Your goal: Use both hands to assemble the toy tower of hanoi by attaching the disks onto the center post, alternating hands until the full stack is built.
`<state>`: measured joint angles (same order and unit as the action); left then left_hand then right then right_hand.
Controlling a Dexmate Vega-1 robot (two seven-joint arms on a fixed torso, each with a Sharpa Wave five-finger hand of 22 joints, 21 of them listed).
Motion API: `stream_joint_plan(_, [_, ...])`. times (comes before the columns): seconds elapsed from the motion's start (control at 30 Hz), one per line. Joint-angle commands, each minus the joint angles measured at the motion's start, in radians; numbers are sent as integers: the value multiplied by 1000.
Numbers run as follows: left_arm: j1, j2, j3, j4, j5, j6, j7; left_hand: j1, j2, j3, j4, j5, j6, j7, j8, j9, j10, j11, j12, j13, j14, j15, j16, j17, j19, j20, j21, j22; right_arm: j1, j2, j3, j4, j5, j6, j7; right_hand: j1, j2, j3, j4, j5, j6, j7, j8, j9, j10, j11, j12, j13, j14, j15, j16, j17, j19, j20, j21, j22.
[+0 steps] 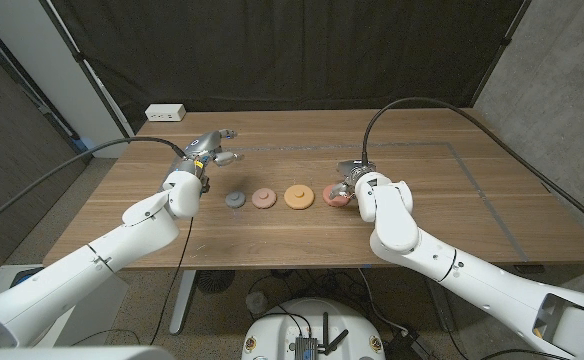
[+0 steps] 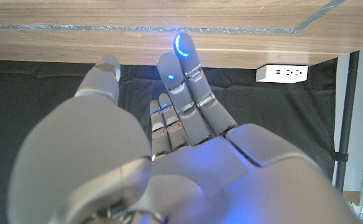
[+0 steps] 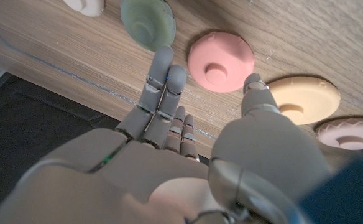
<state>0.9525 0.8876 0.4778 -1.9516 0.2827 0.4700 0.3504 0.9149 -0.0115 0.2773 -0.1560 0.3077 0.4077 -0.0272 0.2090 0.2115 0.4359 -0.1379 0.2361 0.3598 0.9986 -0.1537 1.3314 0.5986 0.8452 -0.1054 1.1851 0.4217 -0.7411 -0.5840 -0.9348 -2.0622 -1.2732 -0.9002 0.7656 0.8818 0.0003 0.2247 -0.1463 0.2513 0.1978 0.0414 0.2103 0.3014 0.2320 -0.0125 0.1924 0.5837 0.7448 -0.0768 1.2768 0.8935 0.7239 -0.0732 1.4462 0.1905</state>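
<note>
Wooden table point(image 1: 452, 200) bears white power strip point(image 1: 165, 113) near dark curtain point(image 1: 272, 50)

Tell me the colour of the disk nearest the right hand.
Coral pink disk, clearest in the right wrist view.

My wooden table point(image 1: 452, 215) carries a short row of disks across its middle: a grey-green disk point(image 1: 234, 200), then a pink disk point(image 1: 263, 198), then an orange disk point(image 1: 298, 196), each lying flat and a little apart from the next. Beyond the orange one lies a darker pink disk point(image 1: 334, 196), partly hidden, so I can't tell its outline. A thin taped line point(image 1: 477, 180) marks the tabletop.
</note>
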Motion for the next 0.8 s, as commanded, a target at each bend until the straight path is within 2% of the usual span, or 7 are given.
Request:
stream_joint_plan(0.03, [-2,-4,3,8,-2,-5,-1,1,6,-4,-1,10,10,-2,1,3,10,-2,-4,3,7,-66,9,2,-5,-102,7,0,-13,43,25,50,-58,38,46,0,-5,-4,3,0,-6,-2,-5,0,2,2,3,3,0,-139,10,2,1,-130,5,-1])
stream_joint_plan(0.4, [-6,-8,3,21,-8,-15,1,2,7,-5,-2,11,15,-1,1,3,13,-6,-6,3,9,-66,13,1,-7,-102,16,-7,-19,58,48,53,-78,63,101,-1,-3,-5,3,1,-18,4,-7,-1,3,4,4,1,-1,-139,13,0,1,-128,5,-2])
stream_joint_plan(0.8, [-4,-5,2,23,-12,-16,0,3,11,-4,-1,12,15,1,0,4,16,-2,-6,5,8,-66,15,0,-10,-102,22,-13,-24,80,63,77,-79,83,104,-3,-2,-6,2,2,-28,6,-7,-3,-1,8,4,-1,-3,-139,17,-5,-3,-127,4,-3])
